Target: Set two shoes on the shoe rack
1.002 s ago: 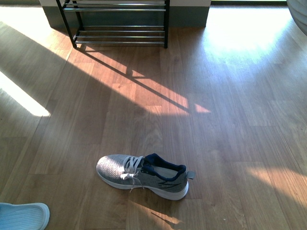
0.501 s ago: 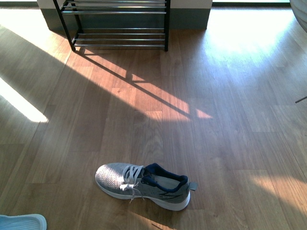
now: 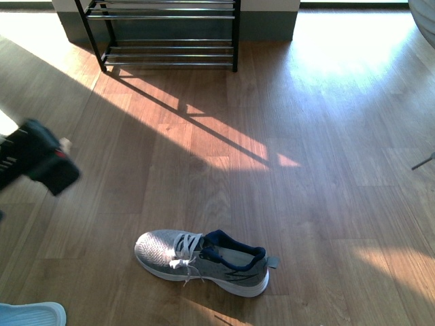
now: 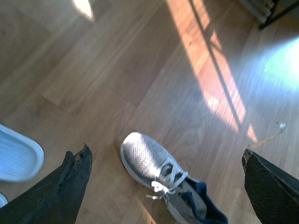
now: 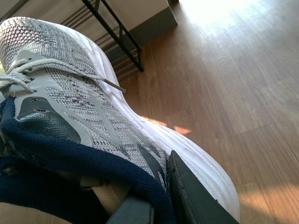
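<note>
Sunlit wooden floor (image 3: pixel 326 170): shoe rack (image 3: pixel 170 49) at 12 o'clock in the front view, loose shoe (image 3: pixel 201 263) upright on its sole at 6 o'clock, well apart from the rack. Right end effector (image 5: pixel 159 200) is clenched on the heel collar of the held shoe (image 5: pixel 70 93); left end effector (image 4: pixel 164 154) hangs released off to the left of the loose shoe, jaws spread wide. Judgement: descend while moving right to the shoe, straddle the navy collar, keep clear of the laces, and close firmly before lifting.
</note>
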